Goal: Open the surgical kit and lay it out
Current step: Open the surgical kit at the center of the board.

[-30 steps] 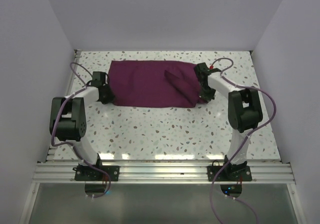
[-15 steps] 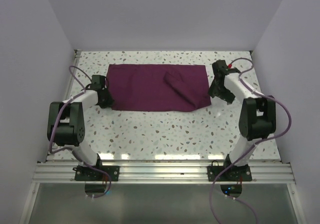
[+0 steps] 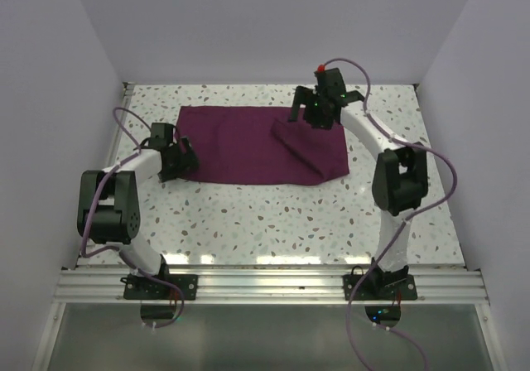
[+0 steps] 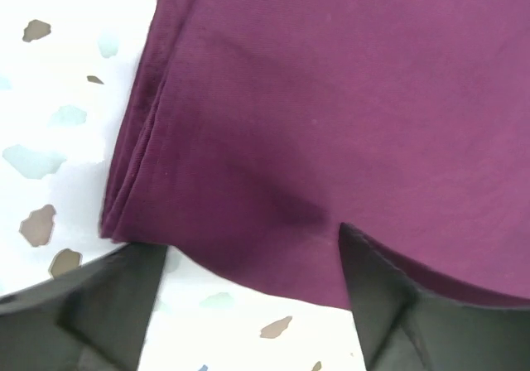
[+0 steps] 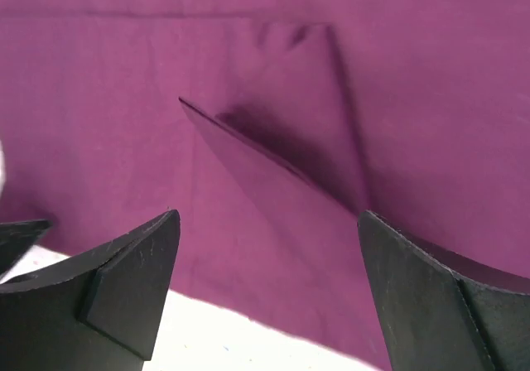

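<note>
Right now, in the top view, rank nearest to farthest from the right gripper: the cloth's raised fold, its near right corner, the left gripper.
1. Raised fold, right beside the right gripper.
2. Cloth's near right corner, toward the arm bases.
3. Left gripper, at the cloth's left edge.

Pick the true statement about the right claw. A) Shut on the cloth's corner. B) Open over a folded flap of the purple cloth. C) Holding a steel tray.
B: the right claw is open and empty above the folded flap of the purple cloth.
</note>
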